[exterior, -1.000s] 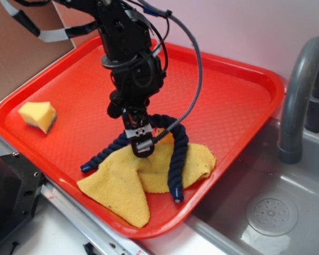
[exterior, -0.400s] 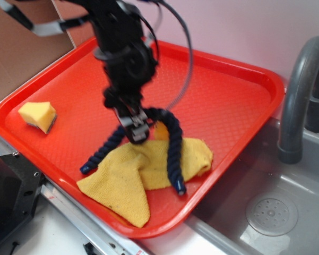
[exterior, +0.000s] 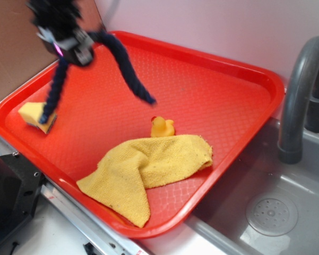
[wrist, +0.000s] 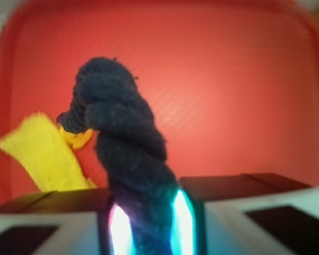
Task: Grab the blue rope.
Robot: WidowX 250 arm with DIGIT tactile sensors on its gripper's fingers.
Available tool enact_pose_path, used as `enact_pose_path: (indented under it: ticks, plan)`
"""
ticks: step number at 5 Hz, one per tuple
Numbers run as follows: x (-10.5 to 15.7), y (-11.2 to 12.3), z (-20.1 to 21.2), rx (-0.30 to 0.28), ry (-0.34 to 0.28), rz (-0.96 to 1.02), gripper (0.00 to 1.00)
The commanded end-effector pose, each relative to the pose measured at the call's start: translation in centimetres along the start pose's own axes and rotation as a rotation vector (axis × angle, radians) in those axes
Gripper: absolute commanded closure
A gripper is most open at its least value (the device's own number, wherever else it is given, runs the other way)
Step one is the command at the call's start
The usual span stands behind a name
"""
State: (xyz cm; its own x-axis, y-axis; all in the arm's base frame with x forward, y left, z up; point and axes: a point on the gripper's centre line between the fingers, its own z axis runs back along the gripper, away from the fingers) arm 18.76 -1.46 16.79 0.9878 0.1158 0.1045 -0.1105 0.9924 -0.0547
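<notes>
The blue rope point(exterior: 124, 66) hangs in the air over the back left of the red tray point(exterior: 212, 95), held near its middle so both ends dangle. One end swings toward the tray's centre, the other drops near the yellow sponge point(exterior: 36, 116). My gripper point(exterior: 77, 50) is shut on it at the top left of the exterior view, blurred by motion. In the wrist view the dark twisted rope point(wrist: 124, 143) rises from between my two fingers point(wrist: 231, 212), pinched tight at the gripper point(wrist: 148, 228).
A yellow cloth point(exterior: 143, 170) lies crumpled at the tray's front. A small yellow rubber duck point(exterior: 162, 126) stands just behind it. A grey faucet point(exterior: 300, 95) and sink point(exterior: 270, 212) are to the right. Brown cardboard point(exterior: 10, 53) stands at the left.
My gripper has risen and swung up and to the left, lifting the rope off the cloth. The duck under the rope is now uncovered.
</notes>
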Motion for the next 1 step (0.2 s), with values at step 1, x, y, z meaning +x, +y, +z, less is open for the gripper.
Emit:
enact_pose_path:
  ticks: [1]
  plan:
    - [-0.66,0.93,5.30,0.076,-0.066,0.152,1.00]
